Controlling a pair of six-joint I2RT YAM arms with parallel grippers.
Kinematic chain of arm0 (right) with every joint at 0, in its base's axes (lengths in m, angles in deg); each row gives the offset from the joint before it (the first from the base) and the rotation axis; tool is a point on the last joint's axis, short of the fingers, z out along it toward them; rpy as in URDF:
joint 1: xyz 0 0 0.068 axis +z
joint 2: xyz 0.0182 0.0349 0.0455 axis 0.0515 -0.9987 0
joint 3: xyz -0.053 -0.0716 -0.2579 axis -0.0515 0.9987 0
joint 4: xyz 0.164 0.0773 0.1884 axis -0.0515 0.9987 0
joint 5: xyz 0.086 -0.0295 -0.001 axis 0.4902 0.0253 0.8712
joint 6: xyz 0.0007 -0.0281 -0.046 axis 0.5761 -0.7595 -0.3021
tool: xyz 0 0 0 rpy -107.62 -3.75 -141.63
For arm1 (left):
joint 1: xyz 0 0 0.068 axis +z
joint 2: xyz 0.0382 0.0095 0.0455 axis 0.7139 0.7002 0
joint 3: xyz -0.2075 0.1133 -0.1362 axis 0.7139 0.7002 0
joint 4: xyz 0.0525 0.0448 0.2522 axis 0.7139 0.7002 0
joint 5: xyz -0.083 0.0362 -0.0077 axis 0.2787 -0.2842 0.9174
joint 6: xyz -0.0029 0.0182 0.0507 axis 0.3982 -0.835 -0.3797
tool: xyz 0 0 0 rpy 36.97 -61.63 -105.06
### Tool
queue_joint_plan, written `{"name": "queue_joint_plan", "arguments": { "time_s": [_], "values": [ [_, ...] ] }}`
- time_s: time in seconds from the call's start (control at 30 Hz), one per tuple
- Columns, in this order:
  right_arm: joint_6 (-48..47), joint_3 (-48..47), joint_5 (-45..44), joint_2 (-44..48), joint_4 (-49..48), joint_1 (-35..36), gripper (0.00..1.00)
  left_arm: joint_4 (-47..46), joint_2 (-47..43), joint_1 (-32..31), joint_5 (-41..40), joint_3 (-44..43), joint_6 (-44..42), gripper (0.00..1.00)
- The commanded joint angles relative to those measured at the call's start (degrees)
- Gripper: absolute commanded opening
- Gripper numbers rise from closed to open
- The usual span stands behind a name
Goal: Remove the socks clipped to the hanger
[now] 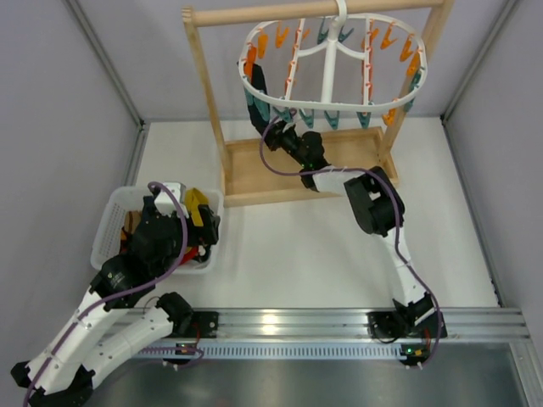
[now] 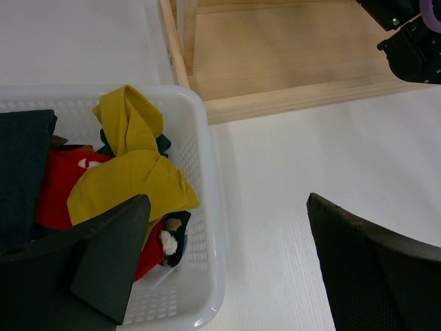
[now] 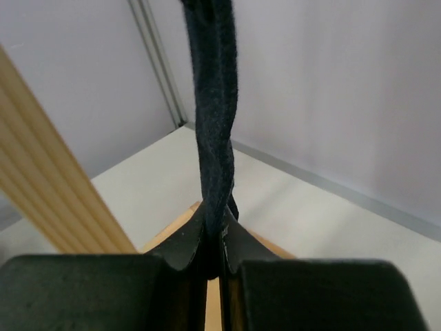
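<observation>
Matte black fingers of your right gripper [image 3: 213,256] pinch tight on one limp dark navy sock [image 3: 215,131]. It hangs twisted from the white plastic oval hanger [image 1: 329,72] (the only sock on it) inside the wooden rack [image 1: 206,93]. Your left gripper [image 2: 224,255] gapes, holding nothing, over the white perforated basket [image 2: 210,200], where a mustard-yellow sock [image 2: 131,176] lies crumpled on a red sock [image 2: 62,189].

There are two robot arms, a left arm [image 1: 93,318] and a right arm [image 1: 399,246], one white hanger [image 1: 329,68], one wooden rack [image 1: 206,85], one white basket [image 1: 106,222] and one dark sock [image 3: 215,124] hanging.
</observation>
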Motion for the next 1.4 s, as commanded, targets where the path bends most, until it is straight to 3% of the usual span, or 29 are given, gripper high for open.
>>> {"name": "queue_joint_plan", "arguments": {
  "time_s": [0.0,0.37,0.63,0.93,1.03,1.37],
  "values": [
    [1.65,5.08,2.66,8.42,-11.26,1.65,0.00,-1.02,-0.11,0.04,-0.52,0.10,-0.52,0.99],
    [14.21,29.52,6.08,20.21,-31.30,3.50,0.00,-0.85,-0.28,0.04,-1.23,0.10,-0.52,0.99],
    [19.85,44.71,7.41,31.02,-34.21,3.85,0.00,-0.85,-0.90,0.04,-2.98,0.10,-0.43,0.99],
    [17.13,55.45,8.38,43.94,-25.80,5.87,0.00,-0.85,-1.08,0.12,-3.87,0.10,-0.43,0.99],
    [13.88,55.99,8.47,47.10,-18.50,7.18,0.00,-0.85,-1.34,0.12,-4.48,0.18,-0.43,0.99],
    [7.03,61.79,5.66,60.54,-8.04,13.24,0.00,-0.76,-2.39,1.18,-5.18,0.01,-0.16,0.99]
  ]
}}
